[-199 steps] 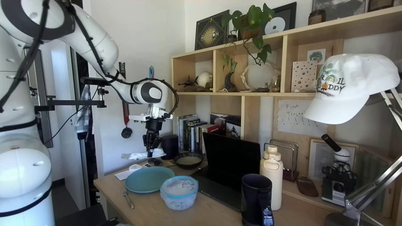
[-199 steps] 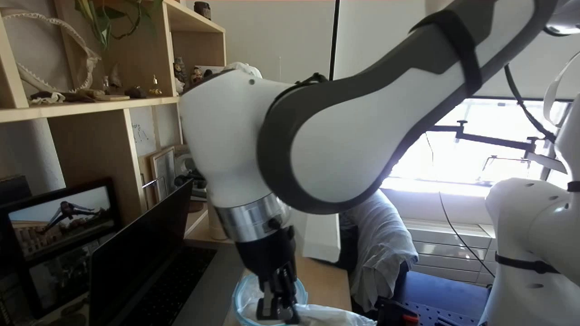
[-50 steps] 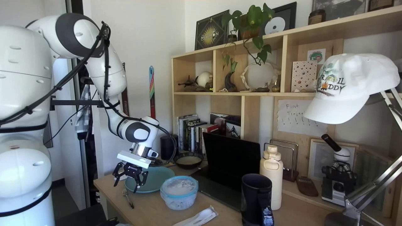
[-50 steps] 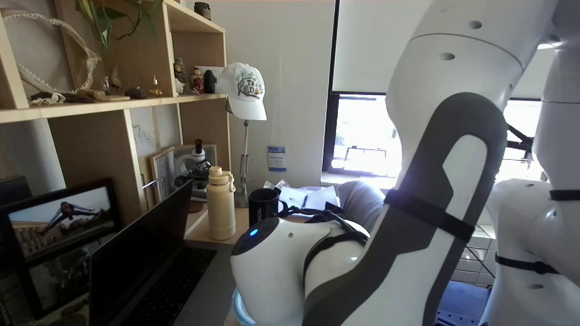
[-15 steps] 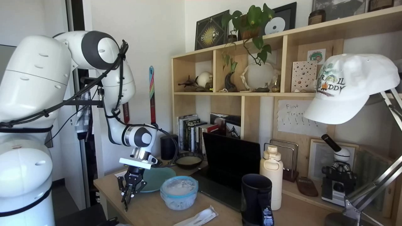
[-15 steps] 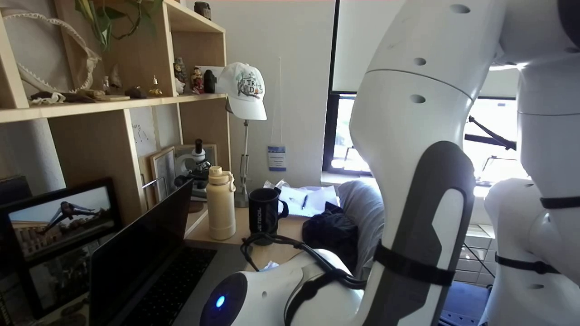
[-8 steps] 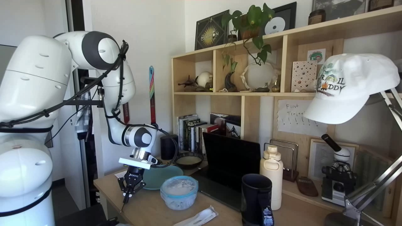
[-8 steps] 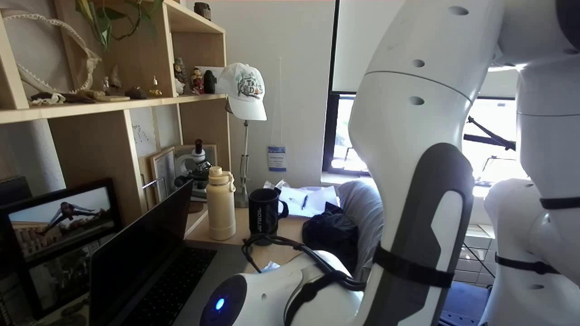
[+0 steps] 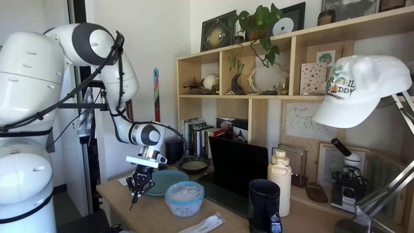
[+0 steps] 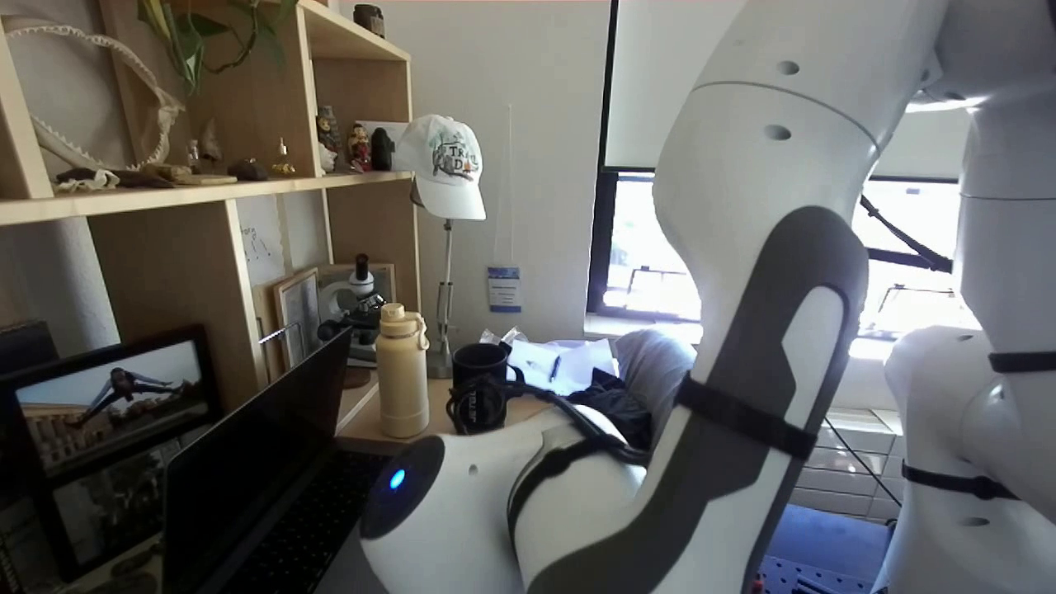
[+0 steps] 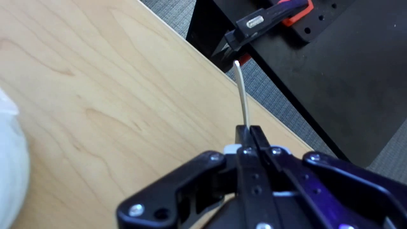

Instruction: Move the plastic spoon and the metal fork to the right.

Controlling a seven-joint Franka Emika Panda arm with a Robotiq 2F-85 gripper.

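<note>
My gripper (image 9: pixel 134 197) is shut on the metal fork (image 9: pixel 130 207) and holds it above the table's front left part in an exterior view. In the wrist view the fork (image 11: pixel 242 92) shows edge-on, a thin strip sticking out between the fingertips of the gripper (image 11: pixel 249 128). Part of the fork is hidden by the fingers. The plastic spoon (image 9: pixel 212 220), white and in a clear wrapper, lies on the table at the front, to the right of my gripper. The gripper is out of view in an exterior view where the arm (image 10: pixel 487 511) blocks the table.
A round container (image 9: pixel 184 199) with a blue rim stands between my gripper and the spoon. A teal plate (image 9: pixel 165 183) lies behind the gripper. A laptop (image 9: pixel 237 174), black mug (image 9: pixel 263 204) and cream bottle (image 9: pixel 279 184) stand to the right. The table edge (image 11: pixel 197 54) is near the fork.
The spoon, held 13.3 s ago, now lies at the front of the table. The open gripper then shut on the fork and has lifted it. The plate has shifted right.
</note>
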